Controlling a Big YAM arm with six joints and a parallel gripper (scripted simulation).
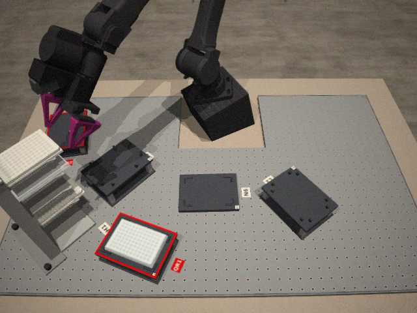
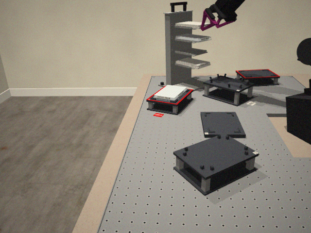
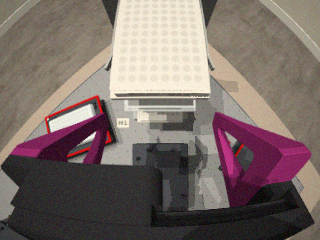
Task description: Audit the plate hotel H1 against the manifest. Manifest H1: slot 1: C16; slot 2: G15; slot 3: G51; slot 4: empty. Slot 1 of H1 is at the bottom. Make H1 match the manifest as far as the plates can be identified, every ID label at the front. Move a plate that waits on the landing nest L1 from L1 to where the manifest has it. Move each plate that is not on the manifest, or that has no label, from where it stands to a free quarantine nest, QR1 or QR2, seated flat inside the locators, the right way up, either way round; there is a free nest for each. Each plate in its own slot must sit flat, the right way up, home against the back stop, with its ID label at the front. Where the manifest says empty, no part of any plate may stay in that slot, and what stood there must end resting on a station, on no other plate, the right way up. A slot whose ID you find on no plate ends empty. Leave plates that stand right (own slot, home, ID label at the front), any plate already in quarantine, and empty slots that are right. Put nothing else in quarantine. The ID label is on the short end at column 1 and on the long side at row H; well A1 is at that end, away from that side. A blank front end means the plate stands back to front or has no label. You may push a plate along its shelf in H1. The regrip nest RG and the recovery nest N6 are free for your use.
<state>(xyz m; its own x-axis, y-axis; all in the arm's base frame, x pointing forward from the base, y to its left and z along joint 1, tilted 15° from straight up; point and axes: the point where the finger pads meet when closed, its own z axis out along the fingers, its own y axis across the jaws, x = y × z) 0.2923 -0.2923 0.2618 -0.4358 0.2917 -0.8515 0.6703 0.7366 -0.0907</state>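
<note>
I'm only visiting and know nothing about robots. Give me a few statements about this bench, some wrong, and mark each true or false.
1. The claw is open and holds nothing. True.
2. The top shelf of the plate tower is bare. False: a white plate lies on it.
3. The red-framed nest QR1 holds a white plate. True.
4. The flat pad N6 carries a plate. False: nothing lies on it.

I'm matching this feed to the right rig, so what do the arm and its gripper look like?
One arm, matte black throughout, built of rounded cylindrical joints and thick links, rising from a black box-shaped pedestal. The gripper has a black body and two magenta fingers, each an open triangular frame with a cut-out middle. No cables, lettering or markings show on it.
</note>
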